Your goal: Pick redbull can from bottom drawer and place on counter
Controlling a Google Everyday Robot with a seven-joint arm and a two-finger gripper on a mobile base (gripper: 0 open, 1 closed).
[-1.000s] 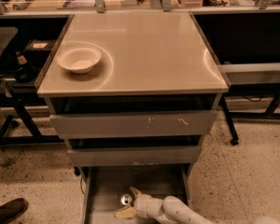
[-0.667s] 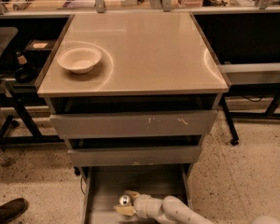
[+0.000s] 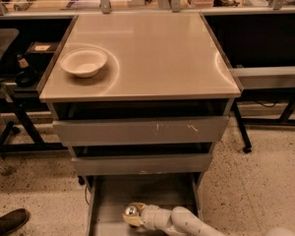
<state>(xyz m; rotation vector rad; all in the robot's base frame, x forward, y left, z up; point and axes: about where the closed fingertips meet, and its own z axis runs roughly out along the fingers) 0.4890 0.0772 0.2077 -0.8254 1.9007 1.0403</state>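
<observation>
The bottom drawer (image 3: 113,193) is pulled out at the foot of the cabinet, its grey floor showing. The redbull can (image 3: 131,211) stands in it near the front, and only its shiny silver top shows clearly. My gripper (image 3: 136,216) reaches in from the lower right on a white arm, and its pale fingers are closed around the can down in the drawer. The counter (image 3: 152,53) is the glossy beige cabinet top above.
A white bowl (image 3: 83,62) sits on the counter's left side. Two upper drawers (image 3: 142,130) are slightly open above the bottom one. A dark shoe (image 3: 7,221) is on the floor at lower left. Black table frames stand on both sides.
The gripper has closed in on the can: one finger that stuck up behind the can earlier now lies against it. The can has stayed in place in the drawer.
</observation>
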